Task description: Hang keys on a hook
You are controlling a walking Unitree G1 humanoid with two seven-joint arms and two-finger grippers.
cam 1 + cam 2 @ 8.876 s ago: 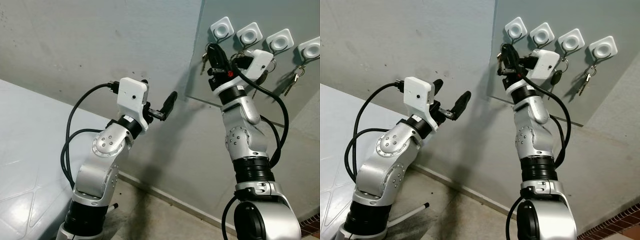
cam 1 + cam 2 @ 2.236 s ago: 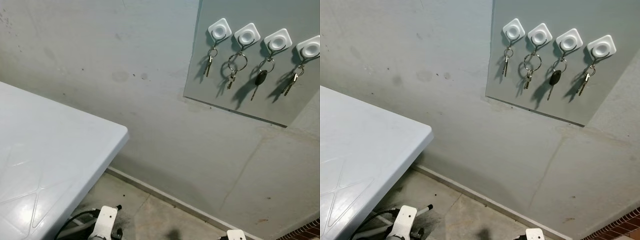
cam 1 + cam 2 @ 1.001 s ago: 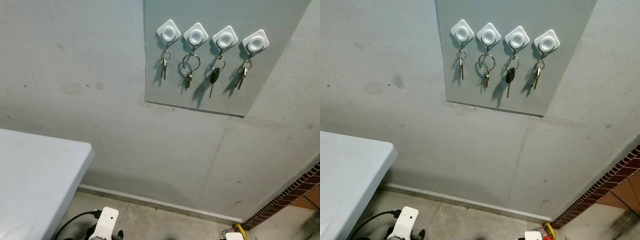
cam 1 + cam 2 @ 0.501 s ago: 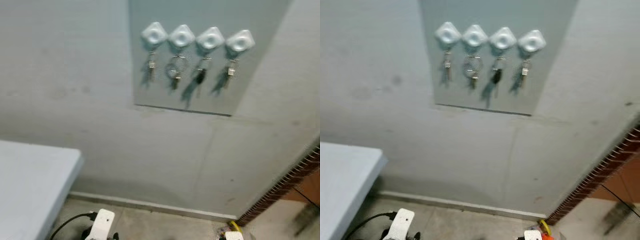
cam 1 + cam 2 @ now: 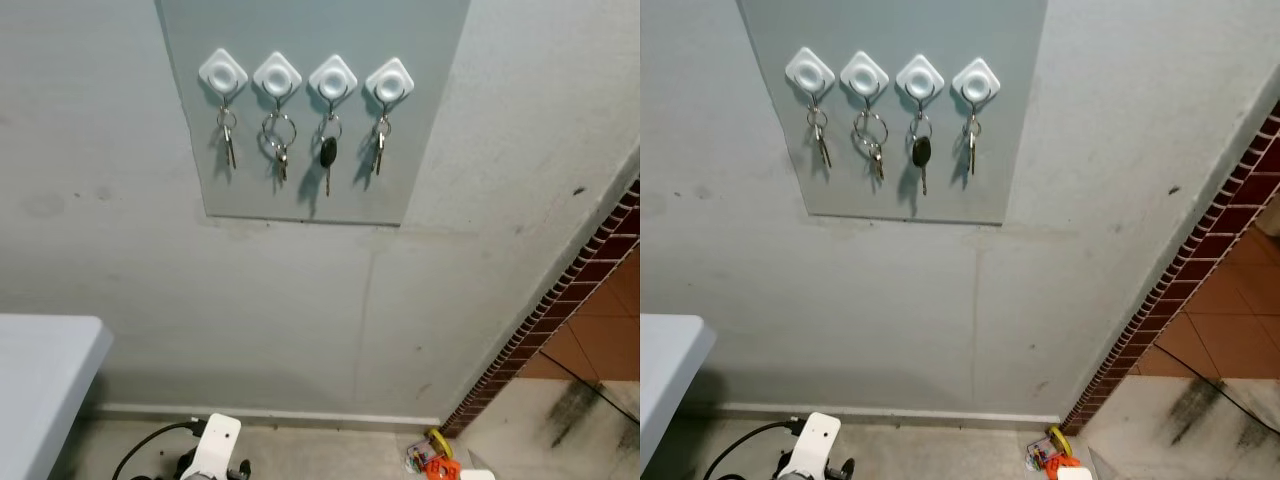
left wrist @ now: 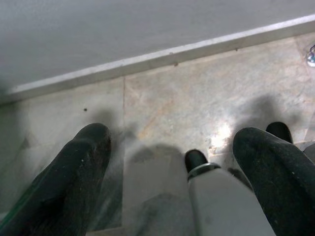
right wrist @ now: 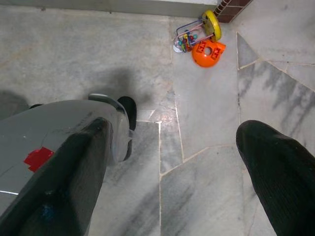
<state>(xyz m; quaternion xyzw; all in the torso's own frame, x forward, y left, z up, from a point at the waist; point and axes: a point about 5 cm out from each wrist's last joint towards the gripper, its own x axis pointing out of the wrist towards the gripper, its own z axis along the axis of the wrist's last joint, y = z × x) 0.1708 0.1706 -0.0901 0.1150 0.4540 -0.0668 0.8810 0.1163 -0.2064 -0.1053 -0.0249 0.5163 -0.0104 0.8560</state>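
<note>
Left eye view: keys hang on hook, 11 o'clock; left gripper and right gripper wide open, empty; jolts might unseat keys

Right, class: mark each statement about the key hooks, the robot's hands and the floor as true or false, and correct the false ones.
1. All four white hooks on the grey panel carry keys. True.
2. The key with the black head hangs on the leftmost hook. False: it hangs on the third hook from the left.
3. The left hand holds a key ring. False: its fingers are apart with nothing between them, above the floor.
4. A coloured toy lies on the floor near the brick edging. True.
5. The right hand is shut. False: it is open over the marble floor.
</note>
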